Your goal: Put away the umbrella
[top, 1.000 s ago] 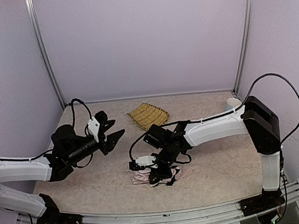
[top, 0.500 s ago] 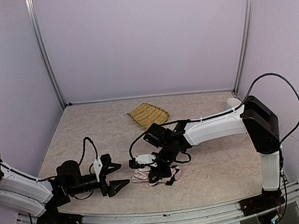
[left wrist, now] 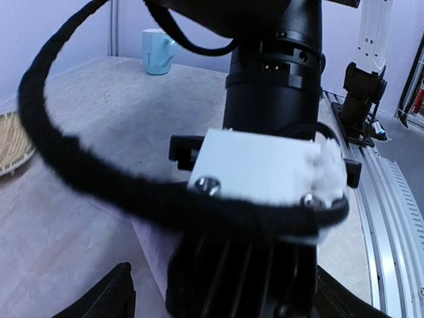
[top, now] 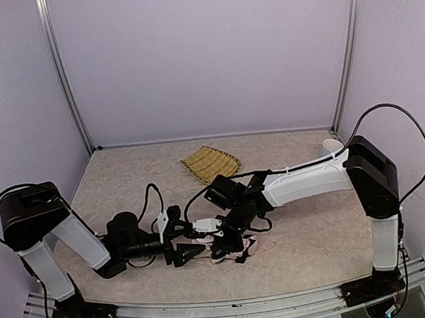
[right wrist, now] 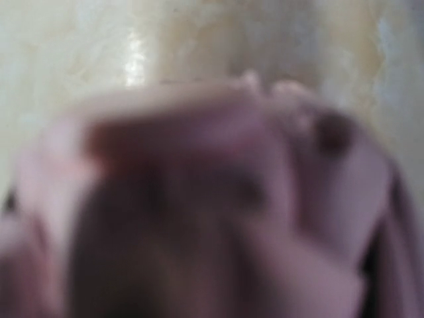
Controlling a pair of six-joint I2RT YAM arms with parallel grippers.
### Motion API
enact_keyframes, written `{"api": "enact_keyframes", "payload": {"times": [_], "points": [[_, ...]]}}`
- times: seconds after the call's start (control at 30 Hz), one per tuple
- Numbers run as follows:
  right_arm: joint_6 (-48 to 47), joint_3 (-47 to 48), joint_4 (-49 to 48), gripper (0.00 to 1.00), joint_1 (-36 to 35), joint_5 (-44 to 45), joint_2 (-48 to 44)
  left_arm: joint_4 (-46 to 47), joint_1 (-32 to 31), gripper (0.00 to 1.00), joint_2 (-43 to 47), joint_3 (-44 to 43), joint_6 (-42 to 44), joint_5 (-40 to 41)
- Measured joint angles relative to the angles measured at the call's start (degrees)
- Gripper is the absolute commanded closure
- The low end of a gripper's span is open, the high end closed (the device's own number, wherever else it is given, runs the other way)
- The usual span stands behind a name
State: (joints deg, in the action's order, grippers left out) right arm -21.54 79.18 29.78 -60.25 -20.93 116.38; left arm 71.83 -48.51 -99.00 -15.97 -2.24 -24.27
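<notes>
Pale pink fabric marks the folding umbrella (top: pixel 257 246), a crumpled bundle with black parts showing, lying on the mottled beige worktop (top: pixel 118 183) near the front edge, about midway across; most of it is covered by the two arms that meet over it; the right end effector (top: pixel 222 247), black, on a white forearm stretched in from the right, points down into the bundle with its fingers partly closed on the bunched fabric, grasping the umbrella; the right wrist view is filled with blurred pink cloth close to the lens, so nothing finer can be told there; the left end effector (top: pixel 189 242) lies low over the worktop, stretched in from the left, released, its two black fingers spread wide just at the left side of the bundle and holding nothing; whether they touch the fabric cannot be told; in the left wrist view those fingertips (left wrist: pixel 114 296) stand far apart at the bottom corners, and the black wrist and white housing of the right arm (left wrist: pixel 271 99) fill the space between and above them; a flat woven bamboo tray (top: pixel 210 164), yellow-tan, lies behind the umbrella towards the back of the worktop, well apart from it; a pale blue mug (left wrist: pixel 157 52) stands upright in the far right corner; lavender walls (top: pixel 203 55) close the cell on three sides.
</notes>
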Motion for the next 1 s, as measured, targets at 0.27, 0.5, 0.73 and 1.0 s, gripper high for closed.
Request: {"api": "enact_keyframes", "payload": {"times": [0.27, 0.5, 0.73, 1.0], "points": [[0.2, 0.1, -0.3, 1.0, 0.0, 0.5, 0.0, -1.1, 2.1, 0.85, -4.1, -4.2, 2.6, -10.0], [0.0, 0.0, -1.2, 0.52, 0.0, 1.2, -0.3, -2.6, 3.5, 1.0, -4.3, -4.7, 5.1, -14.7], [2.0, -2.2, -1.3, 0.21, 0.1, 4.2, -2.6, -8.3, 3.7, 1.0, -5.4, -8.7, 5.3, -15.5], [2.9, -6.1, -1.5, 0.13, 0.2, 6.0, -9.5, -13.7, 3.8, 1.0, -6.9, -12.4, 5.1, -15.3]]}}
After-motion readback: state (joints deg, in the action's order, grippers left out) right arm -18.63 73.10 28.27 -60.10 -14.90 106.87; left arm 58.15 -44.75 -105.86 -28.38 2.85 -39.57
